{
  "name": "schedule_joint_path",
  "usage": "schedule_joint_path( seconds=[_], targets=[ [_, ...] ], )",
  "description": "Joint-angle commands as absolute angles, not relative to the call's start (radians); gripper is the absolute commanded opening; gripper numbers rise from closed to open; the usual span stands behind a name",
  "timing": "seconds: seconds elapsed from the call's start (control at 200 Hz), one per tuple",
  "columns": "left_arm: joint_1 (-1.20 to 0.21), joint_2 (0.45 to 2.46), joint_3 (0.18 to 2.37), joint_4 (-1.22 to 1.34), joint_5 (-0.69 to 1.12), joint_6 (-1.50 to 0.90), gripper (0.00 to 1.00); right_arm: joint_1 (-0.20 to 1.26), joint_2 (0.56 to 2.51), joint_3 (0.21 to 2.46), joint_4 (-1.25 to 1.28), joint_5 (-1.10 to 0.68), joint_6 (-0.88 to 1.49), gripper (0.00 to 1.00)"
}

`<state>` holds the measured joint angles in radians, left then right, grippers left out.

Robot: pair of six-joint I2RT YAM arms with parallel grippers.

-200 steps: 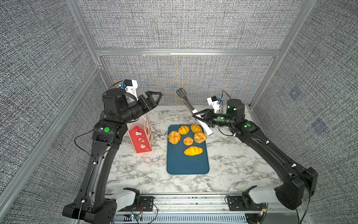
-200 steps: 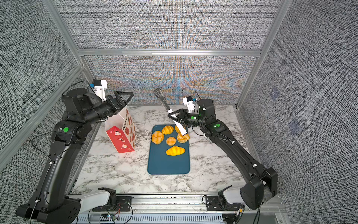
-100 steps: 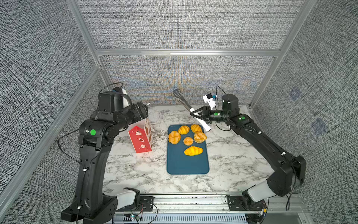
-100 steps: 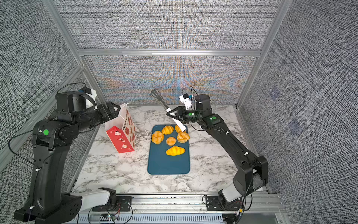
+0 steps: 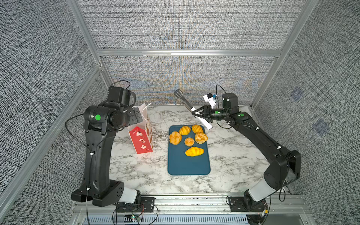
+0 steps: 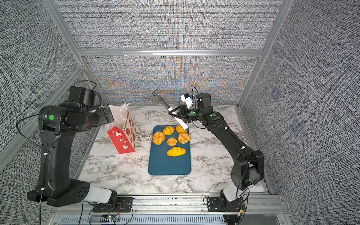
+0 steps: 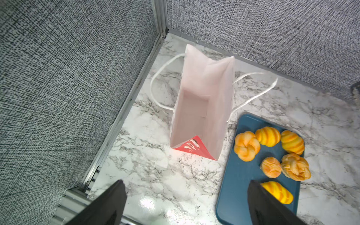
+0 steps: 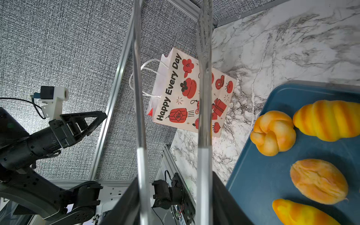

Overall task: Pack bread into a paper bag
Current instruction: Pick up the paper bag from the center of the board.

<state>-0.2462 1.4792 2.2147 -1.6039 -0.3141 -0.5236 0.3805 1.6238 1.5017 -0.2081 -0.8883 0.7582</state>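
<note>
brace paper bag point(image 7: 200, 101) rim with open, empty left end effector point(image 7: 186, 183); pinch bread point(image 5: 194, 151) gently using tongs point(image 5: 183, 100) clamped in right end effector point(image 5: 195, 115)

- The left arm point(image 5: 98, 144) stands more upright than a second ago, its shoulder turned towards the side wall.
- The left gripper point(image 7: 186, 182), which pointed out sideways high above the paper bag point(image 5: 141, 141), now tips downward beside the bag's mouth, fingers set wide.
- The right arm's elbow point(image 5: 280, 169) sits higher and closer to the table.
- The right gripper point(image 5: 195, 114) and its tongs point(image 5: 184, 101) have moved slightly towards the bag's side.
</note>
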Motion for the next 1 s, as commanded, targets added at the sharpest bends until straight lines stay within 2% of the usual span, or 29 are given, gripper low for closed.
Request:
schedule_joint_path(
  seconds=[0.0, 0.31, 0.621, 0.731, 0.996],
  targets=[
    [-0.243, 1.519, 2.232, -1.723, -0.341, -0.522, 0.99, 0.382, 1.638, 1.513, -0.159, -0.92, 0.761, 0.51],
    [-0.194, 1.601, 2.21, -1.749, -0.318, -0.522, 0.99, 0.383, 1.648, 1.517, -0.126, -0.922, 0.779, 0.51],
    [-0.112, 1.538, 1.994, -1.699, -0.264, -0.54, 0.97, 0.381, 1.64, 1.52, -0.124, -0.918, 0.777, 0.51],
    [-0.066, 1.511, 1.938, -1.655, -0.232, -0.538, 0.92, 0.38, 1.639, 1.513, -0.11, -0.917, 0.786, 0.51],
    [-0.023, 1.514, 1.882, -1.581, -0.191, -0.542, 0.88, 0.368, 1.637, 1.507, -0.095, -0.925, 0.796, 0.51]
  ],
)
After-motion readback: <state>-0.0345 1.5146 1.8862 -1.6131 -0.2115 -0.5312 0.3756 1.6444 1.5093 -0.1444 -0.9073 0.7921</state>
